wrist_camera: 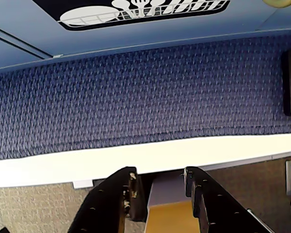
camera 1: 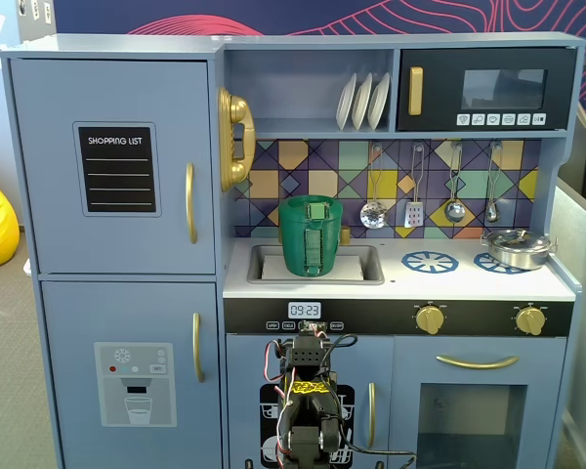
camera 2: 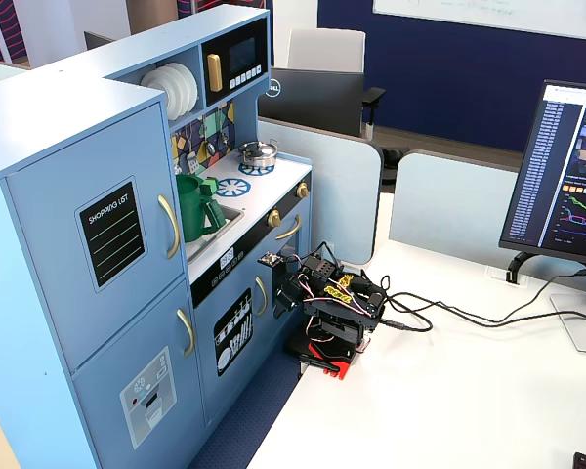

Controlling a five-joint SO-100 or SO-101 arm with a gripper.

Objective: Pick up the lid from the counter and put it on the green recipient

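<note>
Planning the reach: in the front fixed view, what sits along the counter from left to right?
Green recipient in the sink → blue burner ring → silver pot over the far-right burner. I cannot make out a lid lying on the counter.

Dark-green ribbed pot; white counter with blue spoked burner prints; multicoloured geometric backsplash; apparently black gripper.

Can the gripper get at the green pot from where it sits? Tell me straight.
Probably not yet: the gripper is folded low, facing the cabinet front, while the green pot stands above it in the sink.
</note>
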